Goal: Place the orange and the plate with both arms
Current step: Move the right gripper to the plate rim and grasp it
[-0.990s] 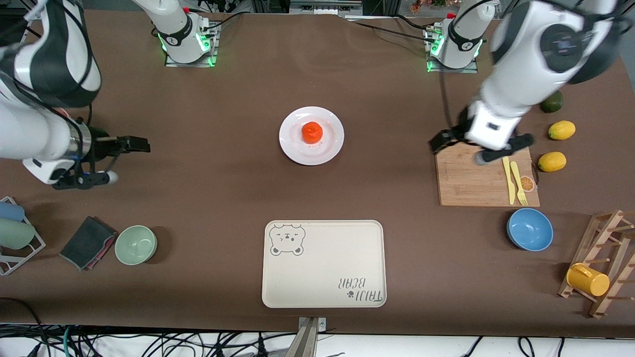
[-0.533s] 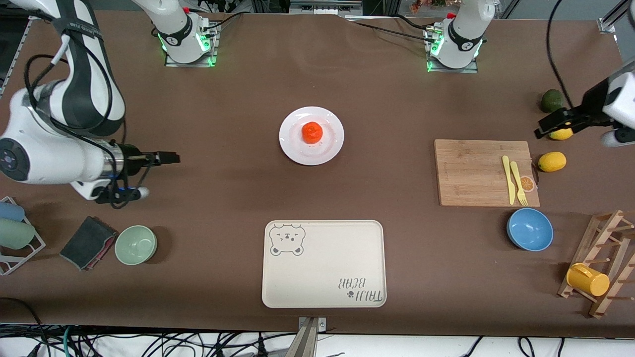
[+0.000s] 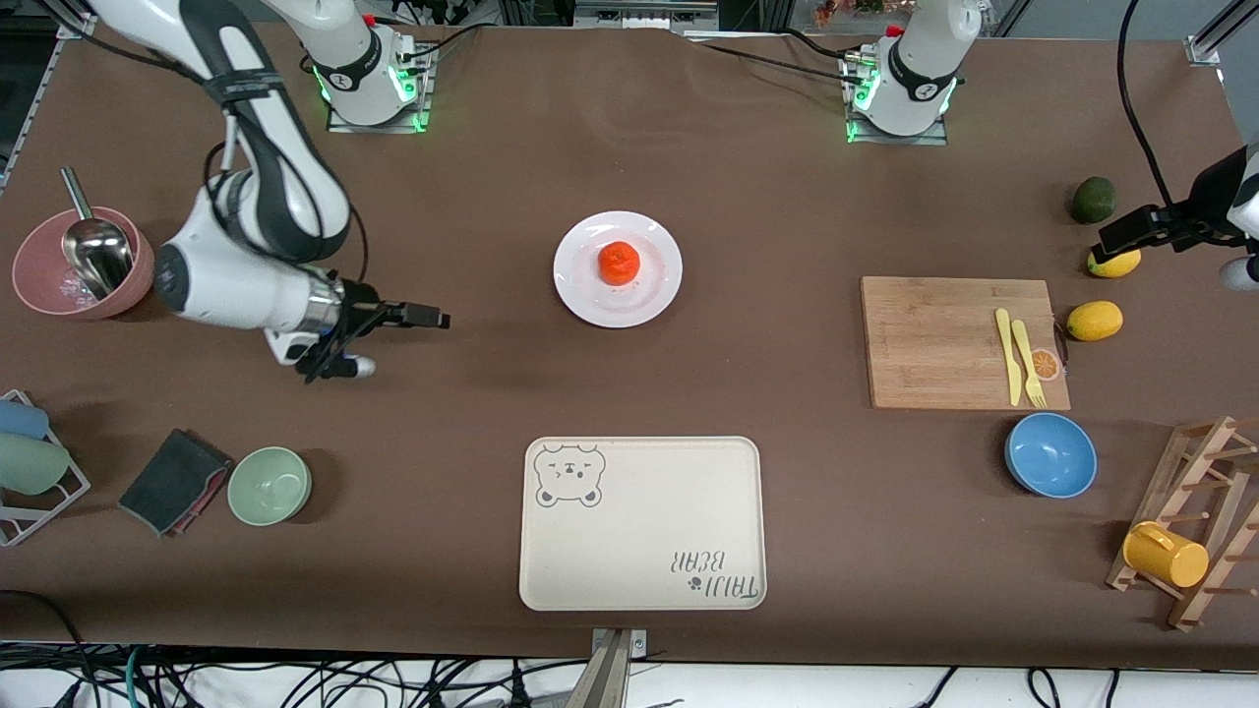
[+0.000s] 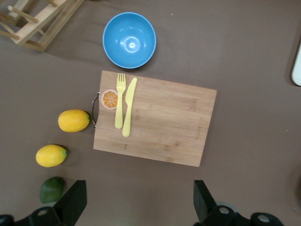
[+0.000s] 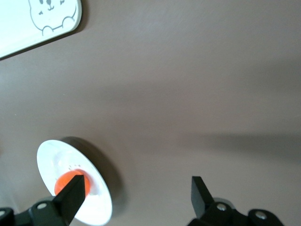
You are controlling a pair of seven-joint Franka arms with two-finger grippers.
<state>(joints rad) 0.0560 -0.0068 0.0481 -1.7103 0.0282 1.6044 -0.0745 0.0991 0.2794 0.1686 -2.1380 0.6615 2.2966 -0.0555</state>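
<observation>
The orange [image 3: 619, 263] sits in the middle of the white plate [image 3: 651, 293] at the table's centre. My right gripper [image 3: 428, 318] is open and empty, low over bare table on the right arm's side of the plate, fingers pointing at it. In the right wrist view the plate [image 5: 96, 207] and the orange [image 5: 65, 181] lie next to one finger of the gripper [image 5: 137, 188]. My left gripper [image 3: 1126, 236] is open and empty high over the table beside a lemon [image 3: 1116, 263] at the left arm's end. Its wrist view shows the gripper [image 4: 138, 190] over bare table.
A cream bear-printed tray [image 3: 639, 521] lies nearer the camera than the plate. A cutting board [image 3: 934, 344] with yellow cutlery, a blue bowl [image 3: 1050, 454], a second lemon [image 3: 1094, 321] and a green fruit [image 3: 1093, 200] are toward the left arm's end. A pale green bowl [image 3: 269, 485] and a pink bowl [image 3: 39, 285] are toward the right arm's end.
My right gripper has moved toward the plate, uncovering the pink bowl. My left gripper has moved from over the cutting board out to the left arm's end, over bare table.
</observation>
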